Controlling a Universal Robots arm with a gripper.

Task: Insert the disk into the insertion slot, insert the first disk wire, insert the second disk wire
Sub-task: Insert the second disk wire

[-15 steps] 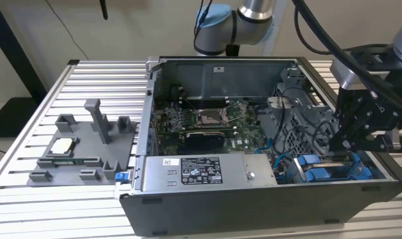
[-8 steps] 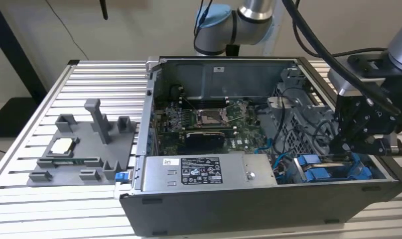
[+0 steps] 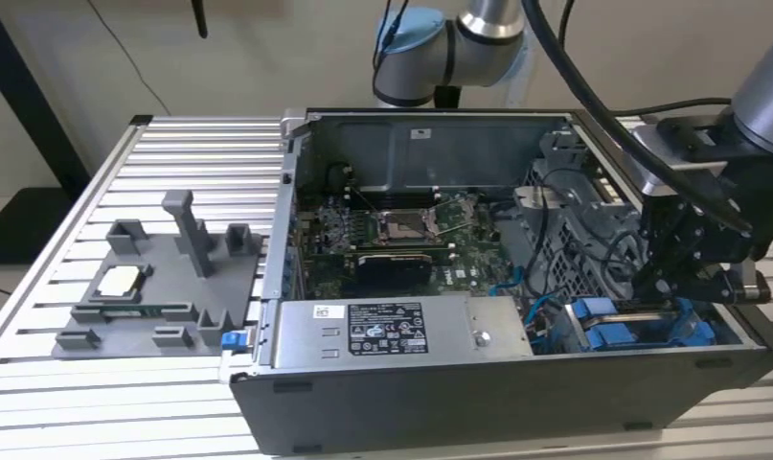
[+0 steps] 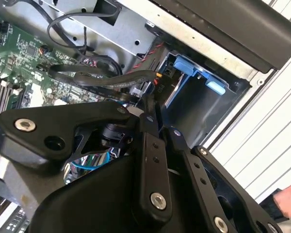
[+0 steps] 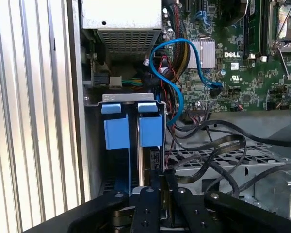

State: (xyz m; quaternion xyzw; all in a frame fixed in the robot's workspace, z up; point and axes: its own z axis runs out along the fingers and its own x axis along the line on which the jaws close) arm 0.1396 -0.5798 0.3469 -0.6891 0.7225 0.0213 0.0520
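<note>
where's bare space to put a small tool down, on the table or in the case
Bare patches: the slatted table in front of the grey fixture tray, and along its edge behind the tray. Inside the case it is crowded: cables over the board, and the gripper above the blue drive bays.

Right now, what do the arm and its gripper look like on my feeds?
The arm has silver-grey tube sections and a light blue joint cap, with thick black cables running along it. The gripper is matte black, built from flat linkage bars pinned with silver screw heads, seen in both wrist views.
</note>
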